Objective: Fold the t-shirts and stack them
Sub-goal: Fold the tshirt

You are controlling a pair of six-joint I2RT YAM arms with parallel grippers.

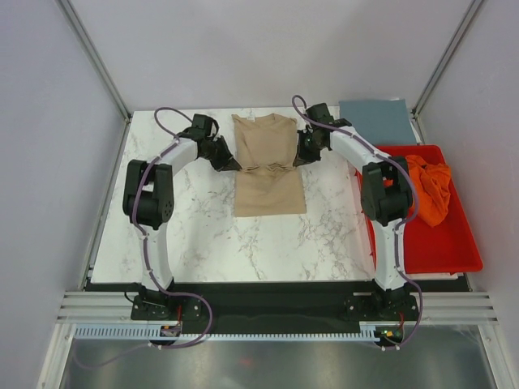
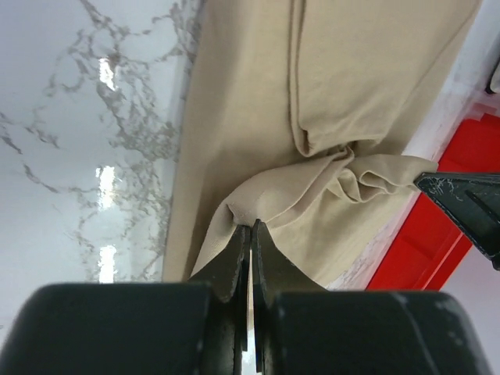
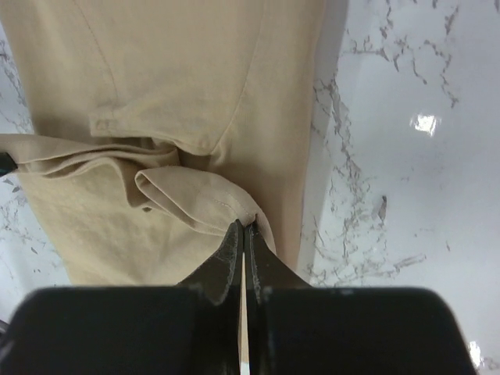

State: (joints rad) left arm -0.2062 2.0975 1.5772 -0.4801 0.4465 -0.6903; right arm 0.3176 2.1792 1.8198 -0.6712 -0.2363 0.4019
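Observation:
The tan t-shirt [image 1: 268,166] lies lengthwise in the middle of the marble table, its sides folded in, its cloth bunched across the middle. My left gripper [image 1: 231,164] is shut on the shirt's left edge [image 2: 258,205], pinching a lifted fold. My right gripper [image 1: 300,158] is shut on the right edge [image 3: 234,205]. The slate blue-grey t-shirt [image 1: 375,120] lies folded flat at the back right. The bright orange t-shirt [image 1: 430,188] lies crumpled in the red tray [image 1: 438,243].
The red tray stands at the table's right edge, close to the right arm's elbow [image 1: 381,190]. White walls and metal frame posts surround the table. The tray's red corner shows in the left wrist view [image 2: 437,250].

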